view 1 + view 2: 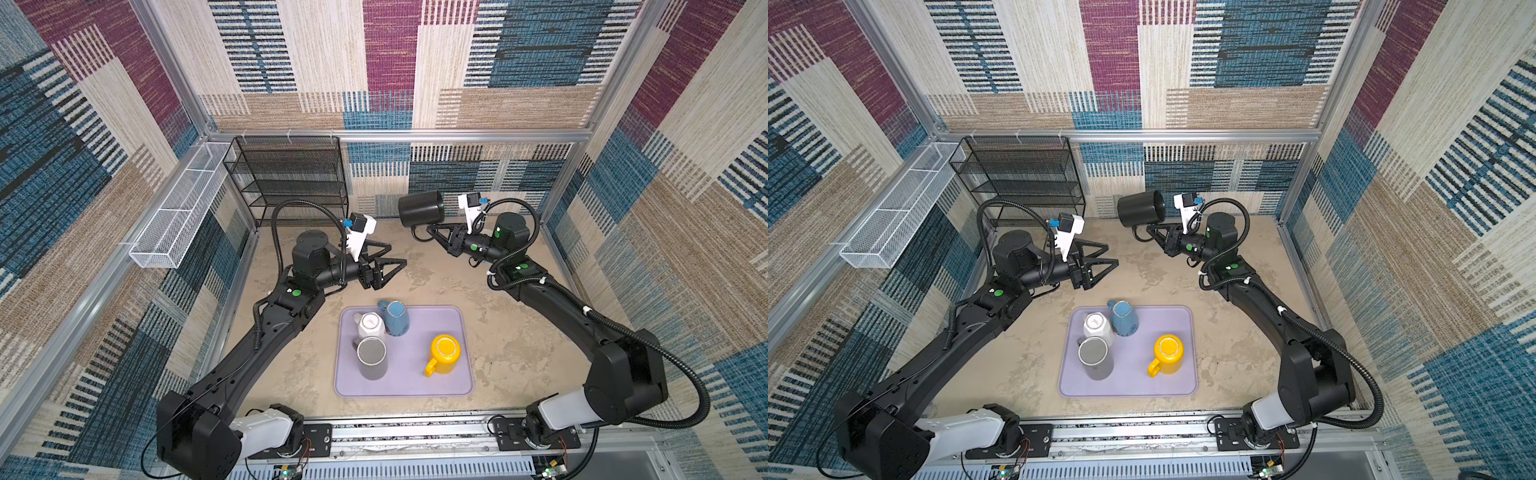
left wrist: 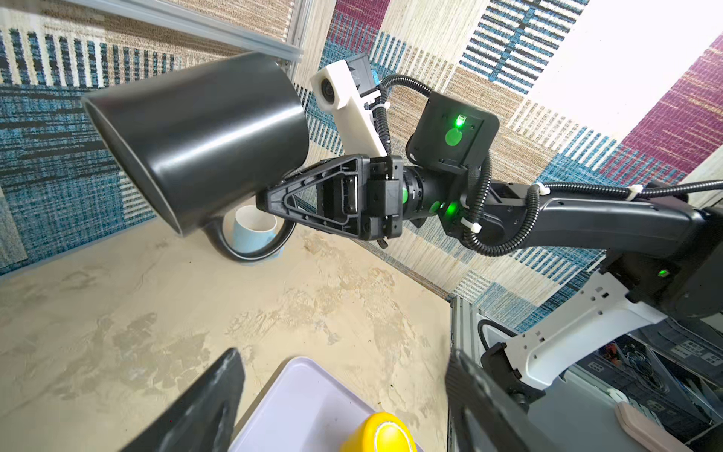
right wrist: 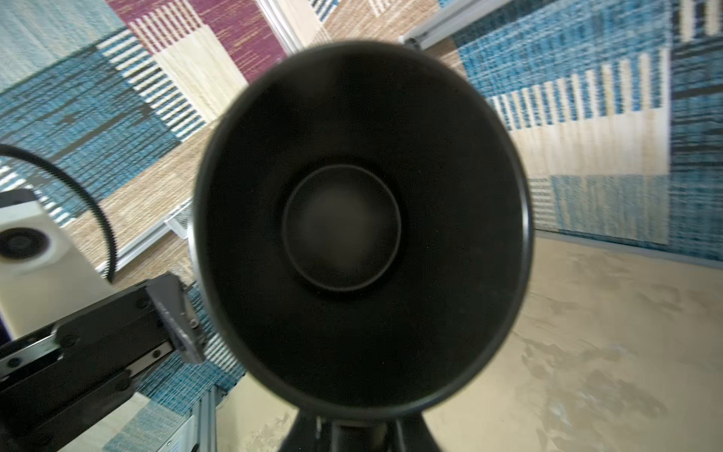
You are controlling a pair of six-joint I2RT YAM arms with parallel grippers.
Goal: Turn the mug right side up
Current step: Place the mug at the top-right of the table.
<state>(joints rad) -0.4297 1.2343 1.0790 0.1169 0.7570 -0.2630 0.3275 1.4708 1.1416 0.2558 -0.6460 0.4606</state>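
Note:
A black mug (image 1: 419, 212) (image 1: 1140, 210) hangs in the air above the back of the table. It lies on its side with its handle downward. My right gripper (image 1: 432, 230) (image 1: 1152, 230) (image 2: 270, 199) is shut on that handle. In the right wrist view the mug's dark inside (image 3: 362, 227) fills the picture, its mouth facing the camera. The left wrist view shows the mug's outer wall (image 2: 195, 133). My left gripper (image 1: 397, 255) (image 1: 1112, 253) (image 2: 344, 391) stands open and holds nothing, left of the mug and lower.
A lilac tray (image 1: 415, 386) at the front middle carries upside-down yellow (image 1: 444, 353), grey (image 1: 372, 357), white (image 1: 371, 324) and blue (image 1: 395, 318) mugs. In the left wrist view a pale cup (image 2: 254, 231) shows behind the black mug. A black wire rack (image 1: 291, 178) and a white mesh basket (image 1: 178, 208) are at the back left.

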